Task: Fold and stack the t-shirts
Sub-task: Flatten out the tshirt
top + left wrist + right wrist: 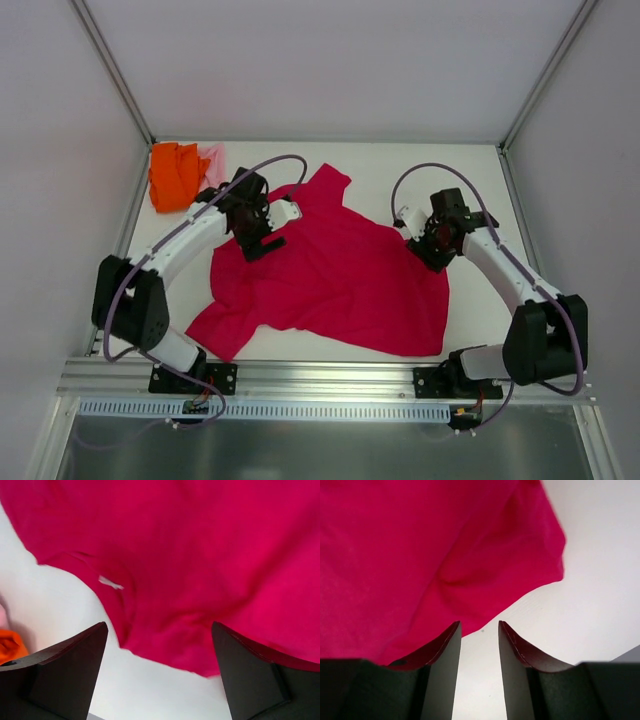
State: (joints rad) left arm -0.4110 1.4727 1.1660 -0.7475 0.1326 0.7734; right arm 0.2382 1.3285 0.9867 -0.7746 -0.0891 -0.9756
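A large crimson-red t-shirt (340, 280) lies spread, partly rumpled, across the middle of the white table (470, 180). My left gripper (262, 235) hovers over its upper left part. In the left wrist view the left gripper (159, 625) is open wide above the red cloth (200, 555) and its edge, holding nothing. My right gripper (425, 245) is at the shirt's right edge. In the right wrist view the right gripper (480, 625) stands narrowly open over bare table, the red hem (395, 555) just ahead. A bright orange t-shirt (173, 176) and a bit of pale pink t-shirt (213, 162) sit bunched at the back left.
White walls with aluminium posts (118, 80) enclose the table on three sides. A metal rail (330, 372) carrying both arm bases runs along the near edge. A corner of the orange cloth (10, 645) shows left of the left fingers.
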